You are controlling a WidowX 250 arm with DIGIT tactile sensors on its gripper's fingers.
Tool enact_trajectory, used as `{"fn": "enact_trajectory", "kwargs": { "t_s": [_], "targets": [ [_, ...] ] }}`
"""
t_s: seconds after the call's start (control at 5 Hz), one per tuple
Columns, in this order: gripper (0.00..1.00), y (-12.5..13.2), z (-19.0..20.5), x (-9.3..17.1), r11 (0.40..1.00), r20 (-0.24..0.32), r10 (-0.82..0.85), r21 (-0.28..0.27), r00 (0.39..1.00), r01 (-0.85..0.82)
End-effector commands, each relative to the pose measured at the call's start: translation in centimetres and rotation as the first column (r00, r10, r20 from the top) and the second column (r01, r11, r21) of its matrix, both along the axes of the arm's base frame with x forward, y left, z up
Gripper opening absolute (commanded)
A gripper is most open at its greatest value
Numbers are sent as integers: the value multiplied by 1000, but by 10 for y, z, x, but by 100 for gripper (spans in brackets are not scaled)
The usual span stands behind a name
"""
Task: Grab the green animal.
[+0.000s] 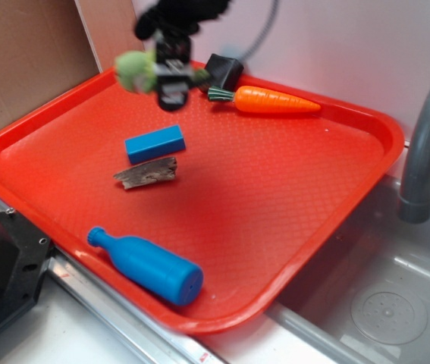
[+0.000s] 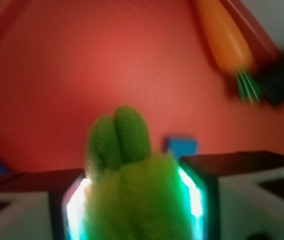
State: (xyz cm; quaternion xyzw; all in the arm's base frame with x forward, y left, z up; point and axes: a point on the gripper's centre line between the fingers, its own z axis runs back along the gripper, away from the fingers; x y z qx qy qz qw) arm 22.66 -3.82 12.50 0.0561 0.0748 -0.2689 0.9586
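The green animal (image 1: 134, 70) is a fuzzy yellow-green plush, held above the far left part of the red tray (image 1: 275, 220). My gripper (image 1: 171, 80) is shut on it, blurred in the exterior view. In the wrist view the green animal (image 2: 131, 180) fills the gap between my two fingers (image 2: 202, 185), its duller green limbs sticking out toward the tray floor. The plush is lifted off the tray.
On the tray lie an orange carrot (image 1: 274, 100), a black block (image 1: 224, 71), a blue block (image 1: 155, 144), a piece of brown bark (image 1: 146, 173) and a blue bottle (image 1: 148, 265). A sink (image 1: 381, 303) with a grey faucet (image 1: 425, 129) is at the right.
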Motion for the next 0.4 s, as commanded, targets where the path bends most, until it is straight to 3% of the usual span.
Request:
{"fn": "enact_trajectory", "kwargs": {
  "t_s": [0.0, 0.2],
  "targets": [
    [0, 7, 48, -17, 880, 107, 473, -109, 875, -463],
    [0, 3, 66, -18, 874, 167, 485, -120, 858, -471]
  ]
}}
